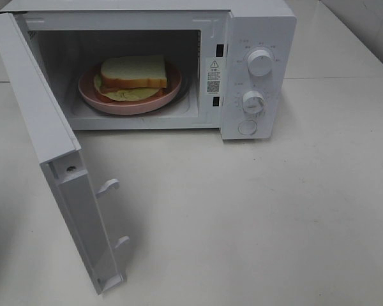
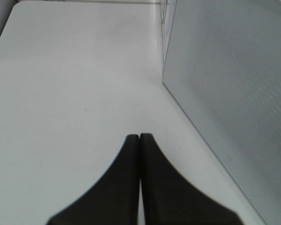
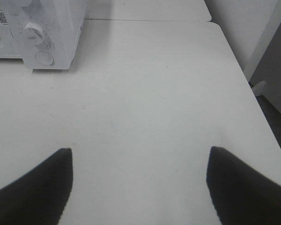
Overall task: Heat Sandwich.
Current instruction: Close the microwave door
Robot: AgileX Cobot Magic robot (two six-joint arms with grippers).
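The sandwich (image 1: 134,75) lies on a round pink plate (image 1: 129,102) inside the white microwave (image 1: 255,38), whose door (image 1: 57,166) stands wide open toward the front left. Neither arm shows in the exterior high view. My left gripper (image 2: 140,137) is shut with its two black fingers pressed together and nothing between them, hovering over bare table beside the outer face of the open door (image 2: 234,84). My right gripper (image 3: 139,157) stands open and empty over the table, well to the right of the microwave's knob panel (image 3: 35,35).
Two round knobs (image 1: 260,62) and a push button (image 1: 247,127) sit on the microwave's right panel. The white table (image 1: 255,217) stretches in front and to the right; its right edge (image 3: 257,108) drops off near a white wall.
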